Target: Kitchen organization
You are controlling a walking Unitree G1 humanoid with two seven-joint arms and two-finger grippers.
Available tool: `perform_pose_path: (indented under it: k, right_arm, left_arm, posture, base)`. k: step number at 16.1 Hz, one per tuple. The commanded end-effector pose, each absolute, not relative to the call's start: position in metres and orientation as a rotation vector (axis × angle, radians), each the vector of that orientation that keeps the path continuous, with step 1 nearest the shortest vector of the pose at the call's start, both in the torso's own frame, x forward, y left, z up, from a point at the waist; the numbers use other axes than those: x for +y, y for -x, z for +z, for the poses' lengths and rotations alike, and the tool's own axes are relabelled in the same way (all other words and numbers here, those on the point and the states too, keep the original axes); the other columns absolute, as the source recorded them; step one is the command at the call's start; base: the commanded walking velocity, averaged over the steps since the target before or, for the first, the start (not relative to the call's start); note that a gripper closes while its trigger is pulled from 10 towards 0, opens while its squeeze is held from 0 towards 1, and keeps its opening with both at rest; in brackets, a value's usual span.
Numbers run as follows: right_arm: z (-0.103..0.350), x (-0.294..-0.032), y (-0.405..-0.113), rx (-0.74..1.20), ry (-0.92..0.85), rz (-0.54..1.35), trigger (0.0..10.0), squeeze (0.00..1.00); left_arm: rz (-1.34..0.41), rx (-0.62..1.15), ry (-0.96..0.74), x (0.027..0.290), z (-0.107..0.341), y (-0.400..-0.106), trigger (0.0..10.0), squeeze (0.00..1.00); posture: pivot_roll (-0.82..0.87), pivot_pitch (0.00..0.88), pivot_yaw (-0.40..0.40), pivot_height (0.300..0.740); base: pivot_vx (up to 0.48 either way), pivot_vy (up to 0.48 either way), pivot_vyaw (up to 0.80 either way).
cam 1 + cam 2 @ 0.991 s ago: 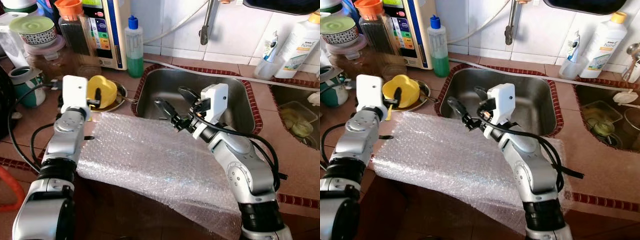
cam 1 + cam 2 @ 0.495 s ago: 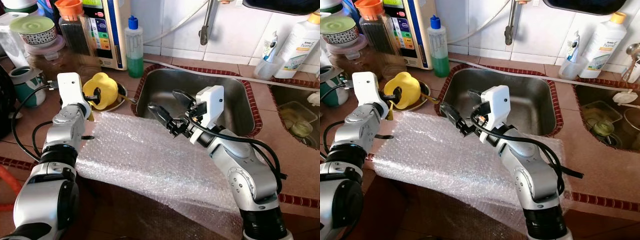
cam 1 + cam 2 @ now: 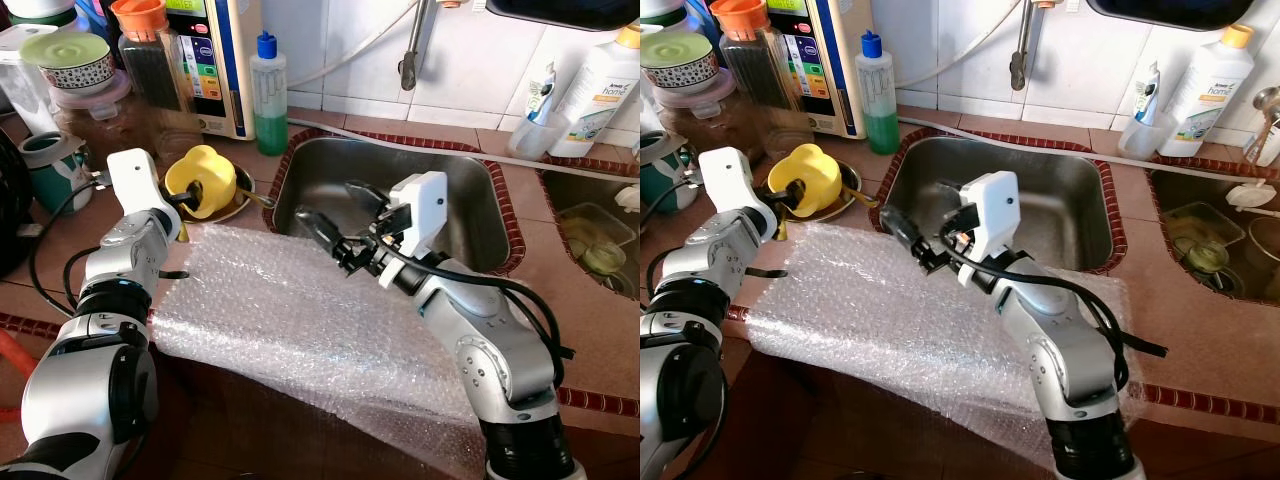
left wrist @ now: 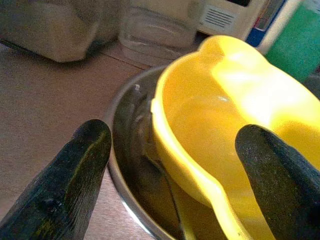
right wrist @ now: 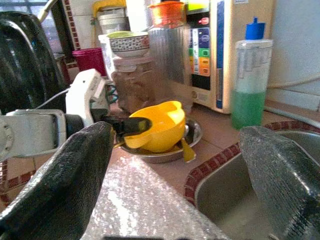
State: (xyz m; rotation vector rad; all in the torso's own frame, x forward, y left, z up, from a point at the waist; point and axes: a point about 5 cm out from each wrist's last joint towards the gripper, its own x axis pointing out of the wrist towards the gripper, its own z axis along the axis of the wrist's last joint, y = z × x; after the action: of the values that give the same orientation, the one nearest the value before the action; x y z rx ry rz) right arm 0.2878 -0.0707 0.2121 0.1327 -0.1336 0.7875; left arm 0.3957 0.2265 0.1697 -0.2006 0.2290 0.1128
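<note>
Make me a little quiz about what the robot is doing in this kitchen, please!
1. True or false: the yellow bowl sits inside a metal dish.
2. What lies spread on the counter in front of the sink? A) a towel B) bubble wrap C) a tray
3. Which gripper has one finger inside the yellow bowl?

Key
1. True. It rests tilted in the metal dish, with a yellow spoon beside it.
2. B. The bubble wrap covers the counter edge.
3. The left gripper, jaws open around the bowl's rim. The right gripper hovers open over the sink's near edge.
</note>
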Motion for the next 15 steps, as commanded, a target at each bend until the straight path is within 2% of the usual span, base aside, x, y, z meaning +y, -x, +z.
perform_pose_path:
  k: [1,2,3,4,5,6,15]
  right_arm:
    - [0.214,-0.069,-0.284,-0.135,-0.13,0.811,10.0,0.0]
    - [0.214,-0.067,-0.28,-0.124,-0.127,0.858,10.0,0.0]
    - [0.214,-0.067,-0.279,-0.118,-0.126,0.873,10.0,0.0]
    - [0.211,-0.066,-0.275,-0.099,-0.118,0.908,10.0,0.0]
    - [0.21,-0.066,-0.274,-0.094,-0.114,0.915,10.0,0.0]
    - [0.209,-0.066,-0.274,-0.092,-0.112,0.916,10.0,0.0]
    - [0.2,-0.061,-0.265,-0.033,-0.068,0.993,10.0,0.0]
  left_arm:
    - [0.095,0.236,0.225,0.222,0.174,-0.399,9.8,0.0]
    - [0.058,0.233,0.205,0.218,0.175,-0.4,9.0,0.0]
    - [0.052,0.235,0.199,0.217,0.175,-0.4,9.1,0.0]
    - [0.054,0.244,0.203,0.217,0.174,-0.4,3.5,0.0]
    - [0.056,0.248,0.205,0.217,0.173,-0.4,0.5,0.0]
    - [0.055,0.254,0.213,0.217,0.172,-0.4,0.0,0.0]
    - [0.083,0.267,0.23,0.222,0.161,-0.395,0.0,0.0]
  posture:
    - [0.0,0.066,0.005,0.74]
    - [0.0,0.067,0.006,0.74]
    - [0.0,0.068,0.006,0.74]
    - [0.0,0.067,0.008,0.74]
    - [0.0,0.066,0.009,0.74]
    - [0.0,0.067,0.008,0.74]
    - [0.0,0.07,0.001,0.74]
  base:
    - [0.0,0.0,0.0]
    - [0.0,0.0,0.0]
    - [0.0,0.0,0.0]
    - [0.0,0.0,0.0]
    - [0.0,0.0,0.0]
    - [0.0,0.0,0.0]
    - [0.0,0.0,0.0]
